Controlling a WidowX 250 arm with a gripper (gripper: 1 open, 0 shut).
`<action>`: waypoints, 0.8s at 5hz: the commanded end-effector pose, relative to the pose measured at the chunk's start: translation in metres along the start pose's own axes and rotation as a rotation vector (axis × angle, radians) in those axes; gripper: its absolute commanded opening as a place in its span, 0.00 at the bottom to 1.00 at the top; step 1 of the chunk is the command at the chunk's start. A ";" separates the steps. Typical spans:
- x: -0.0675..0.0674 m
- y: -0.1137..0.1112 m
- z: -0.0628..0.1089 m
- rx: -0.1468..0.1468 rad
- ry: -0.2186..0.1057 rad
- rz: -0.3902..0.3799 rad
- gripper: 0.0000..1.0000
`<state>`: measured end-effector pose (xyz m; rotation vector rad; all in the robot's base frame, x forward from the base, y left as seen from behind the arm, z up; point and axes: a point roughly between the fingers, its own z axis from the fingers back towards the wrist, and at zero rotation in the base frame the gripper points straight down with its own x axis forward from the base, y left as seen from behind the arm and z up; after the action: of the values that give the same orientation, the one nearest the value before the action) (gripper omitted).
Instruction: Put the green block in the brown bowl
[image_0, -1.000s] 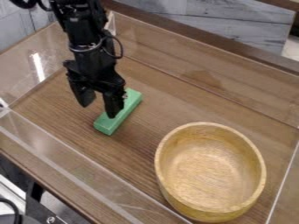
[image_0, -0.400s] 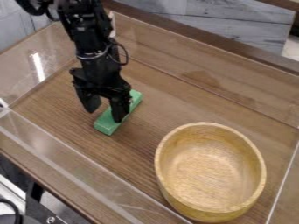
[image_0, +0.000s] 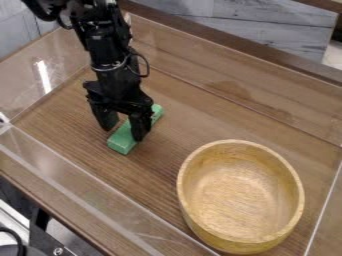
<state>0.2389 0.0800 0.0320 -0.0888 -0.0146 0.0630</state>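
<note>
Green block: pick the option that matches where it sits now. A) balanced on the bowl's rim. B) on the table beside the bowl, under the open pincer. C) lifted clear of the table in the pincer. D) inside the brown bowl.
B: the green block lies flat on the wooden table, left of the empty brown bowl, with the open pincer straddling it.

Matte green block (image_0: 130, 136), wooden bowl (image_0: 242, 194)
</note>
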 end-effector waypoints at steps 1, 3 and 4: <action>0.014 0.001 0.009 0.010 -0.049 -0.004 1.00; 0.016 0.000 0.008 0.001 -0.043 0.009 1.00; 0.017 0.000 0.008 -0.003 -0.040 0.014 1.00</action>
<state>0.2442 0.0794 0.0287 -0.1071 -0.0029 0.0876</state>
